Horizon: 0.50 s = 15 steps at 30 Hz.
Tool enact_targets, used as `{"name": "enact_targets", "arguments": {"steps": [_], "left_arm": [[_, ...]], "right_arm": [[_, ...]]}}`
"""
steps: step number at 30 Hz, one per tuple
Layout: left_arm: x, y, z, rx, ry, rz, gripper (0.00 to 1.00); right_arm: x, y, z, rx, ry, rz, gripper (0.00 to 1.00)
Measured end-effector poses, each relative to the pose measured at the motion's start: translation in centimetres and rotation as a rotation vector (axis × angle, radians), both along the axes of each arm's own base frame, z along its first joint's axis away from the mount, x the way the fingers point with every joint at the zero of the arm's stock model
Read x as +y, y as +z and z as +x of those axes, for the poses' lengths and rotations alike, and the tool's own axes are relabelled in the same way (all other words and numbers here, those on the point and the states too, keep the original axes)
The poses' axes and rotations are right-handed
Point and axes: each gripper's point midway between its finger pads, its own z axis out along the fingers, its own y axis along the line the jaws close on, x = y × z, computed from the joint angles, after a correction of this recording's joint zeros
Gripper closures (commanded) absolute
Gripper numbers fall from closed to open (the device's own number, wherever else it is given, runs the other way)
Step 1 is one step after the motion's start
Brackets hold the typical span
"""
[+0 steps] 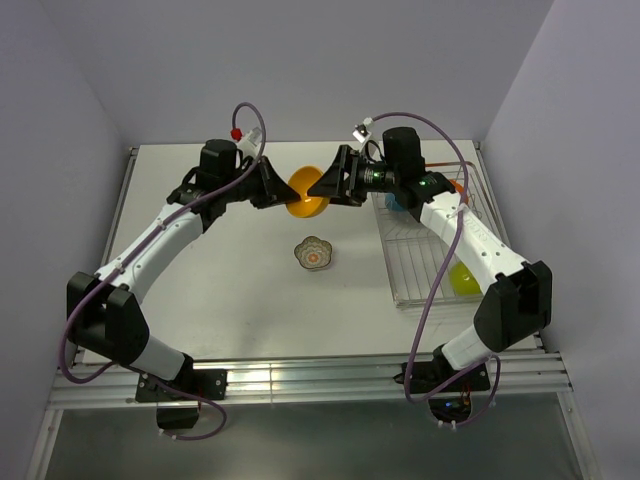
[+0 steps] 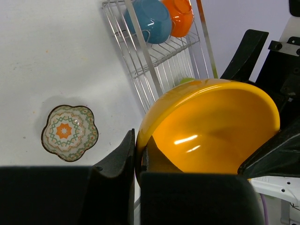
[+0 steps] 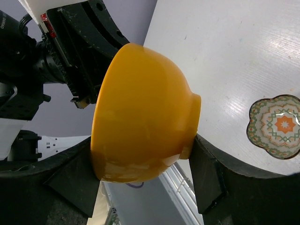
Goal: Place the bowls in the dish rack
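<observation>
Yellow bowl (image 2: 215, 131) held midair: my left gripper (image 2: 137, 159) pinches rim, my right gripper (image 3: 140, 183) spans it, closed rim to foot. Flowered dish (image 1: 314, 254) on table (image 1: 250, 295), near rack (image 1: 405, 262).

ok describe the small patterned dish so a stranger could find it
On the white table, look left of the wire dish rack. The dish lies alone there, nearer than the held orange bowl. Only it has a scalloped rim and floral pattern.

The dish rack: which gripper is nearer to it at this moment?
Right. The right gripper is on the rack side of the yellow-orange bowl, close to the dish rack. The left gripper is on the bowl's other side, farther away.
</observation>
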Motion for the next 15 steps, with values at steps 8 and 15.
{"name": "enact_targets", "arguments": {"steps": [8,15], "left_arm": [[0.2,0.0,0.0,0.016,-0.006,-0.024,0.6],[0.9,0.2,0.5,0.019,0.011,-0.035,0.29]], "right_arm": [[-0.1,0.1,0.0,0.002,0.001,0.004,1.0],[-1.4,-0.1,0.5,-0.028,-0.008,-0.019,1.0]]}}
